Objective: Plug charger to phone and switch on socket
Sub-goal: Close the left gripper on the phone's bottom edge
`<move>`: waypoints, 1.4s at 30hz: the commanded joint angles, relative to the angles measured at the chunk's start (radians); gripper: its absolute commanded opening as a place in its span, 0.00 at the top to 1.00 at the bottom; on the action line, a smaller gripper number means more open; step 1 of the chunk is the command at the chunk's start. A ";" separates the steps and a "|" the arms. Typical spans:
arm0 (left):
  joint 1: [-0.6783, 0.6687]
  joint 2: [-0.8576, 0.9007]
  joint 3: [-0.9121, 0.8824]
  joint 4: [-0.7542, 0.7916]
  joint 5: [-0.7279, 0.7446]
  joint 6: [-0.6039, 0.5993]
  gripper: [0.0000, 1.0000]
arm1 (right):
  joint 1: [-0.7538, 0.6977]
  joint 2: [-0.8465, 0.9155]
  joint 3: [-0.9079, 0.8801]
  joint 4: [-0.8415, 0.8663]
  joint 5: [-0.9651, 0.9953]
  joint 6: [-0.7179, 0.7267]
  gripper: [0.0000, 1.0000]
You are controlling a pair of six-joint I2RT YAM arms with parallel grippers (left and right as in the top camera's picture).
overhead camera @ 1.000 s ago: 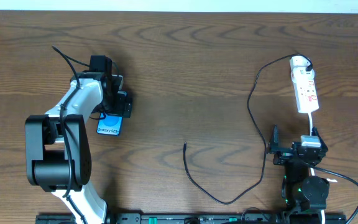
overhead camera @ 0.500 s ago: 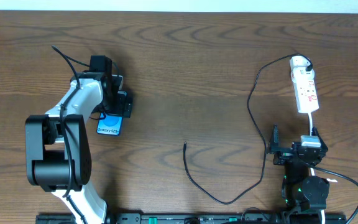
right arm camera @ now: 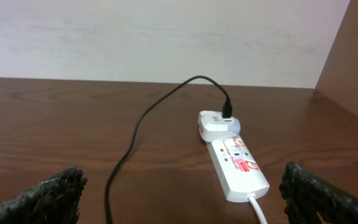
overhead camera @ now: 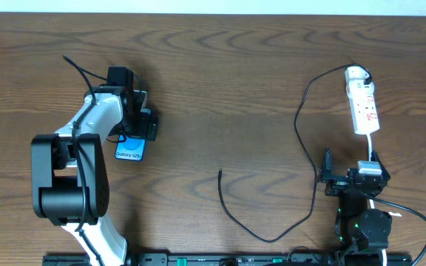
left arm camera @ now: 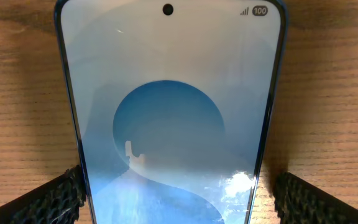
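The phone [left arm camera: 173, 124] screen looks glossy; the table [overhead camera: 235, 74] grained wood; the socket [right arm camera: 235, 163] smooth white plastic.

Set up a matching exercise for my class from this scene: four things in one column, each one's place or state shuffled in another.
Things: 1 phone; 2 charger's free tip; 3 power strip; 4 right gripper.
States: A white, far right of the table; B open and empty; C lying between the left gripper's fingers; D loose on bare wood mid-table.
Pairs: 1-C, 2-D, 3-A, 4-B.
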 commanded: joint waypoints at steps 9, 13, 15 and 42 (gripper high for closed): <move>-0.003 0.027 -0.015 0.001 -0.020 0.009 0.02 | 0.008 -0.006 -0.001 -0.003 0.000 -0.002 0.01; -0.003 0.027 -0.015 0.000 -0.020 0.009 0.01 | 0.008 -0.006 -0.002 -0.003 0.000 -0.002 0.01; -0.003 0.027 -0.015 0.001 -0.020 0.009 0.00 | 0.008 -0.006 -0.002 -0.003 0.000 -0.002 0.01; -0.003 0.027 -0.015 -0.031 -0.020 0.009 0.06 | 0.008 -0.006 -0.001 -0.003 0.000 -0.002 0.01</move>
